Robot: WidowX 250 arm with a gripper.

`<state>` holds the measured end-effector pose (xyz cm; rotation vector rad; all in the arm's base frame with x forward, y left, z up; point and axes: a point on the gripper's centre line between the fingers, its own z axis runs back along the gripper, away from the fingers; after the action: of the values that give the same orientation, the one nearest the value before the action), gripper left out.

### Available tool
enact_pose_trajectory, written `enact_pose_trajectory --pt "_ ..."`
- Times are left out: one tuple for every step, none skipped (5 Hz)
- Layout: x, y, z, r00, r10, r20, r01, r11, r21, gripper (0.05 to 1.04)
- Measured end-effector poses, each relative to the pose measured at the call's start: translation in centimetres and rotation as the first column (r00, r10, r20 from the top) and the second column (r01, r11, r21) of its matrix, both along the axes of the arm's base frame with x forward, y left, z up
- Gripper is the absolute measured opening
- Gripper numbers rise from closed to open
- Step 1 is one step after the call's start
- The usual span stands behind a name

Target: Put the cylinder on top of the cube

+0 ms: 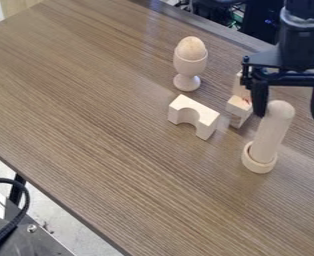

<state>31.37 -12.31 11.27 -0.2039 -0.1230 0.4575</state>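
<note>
My gripper [289, 111] hangs at the right side of the camera view, its two fingers spread well apart and nothing held between them. The round-topped wooden cylinder [272, 129] stands nearly upright in a wooden ring [259, 162], just below my gripper in the view. Its rounded top shows right beside my finger on the view's left; I cannot tell whether the two touch.

Just past that same finger, on the view's left, sits the small pale block [239, 106] that looks like the cube. Another pale wooden piece [239, 87] shows above it, partly hidden by my finger, and I cannot tell whether it rests on the block or stands behind it.

Farther to the view's left of my gripper, an arch-shaped block [203, 118] lies on the wood-grained table [113, 130]. Above the arch in the view, and also left of me, a wooden egg cup [188, 65] stands upright with a wooden egg [191, 48] in it.
</note>
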Motion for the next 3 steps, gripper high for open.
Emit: enact_pose_trajectory --pt "0.39 0.54 -1.02 1.0 0.015 -0.02 -0.015 1.0 0.008 0.95" --pt "0.81 0.99 -1.05 0.999 0.035 -0.006 -0.035 0.999 0.001 0.66" --pt "0.85 1.08 -1.05 0.999 0.044 -0.007 -0.044 0.999 0.0 0.525"
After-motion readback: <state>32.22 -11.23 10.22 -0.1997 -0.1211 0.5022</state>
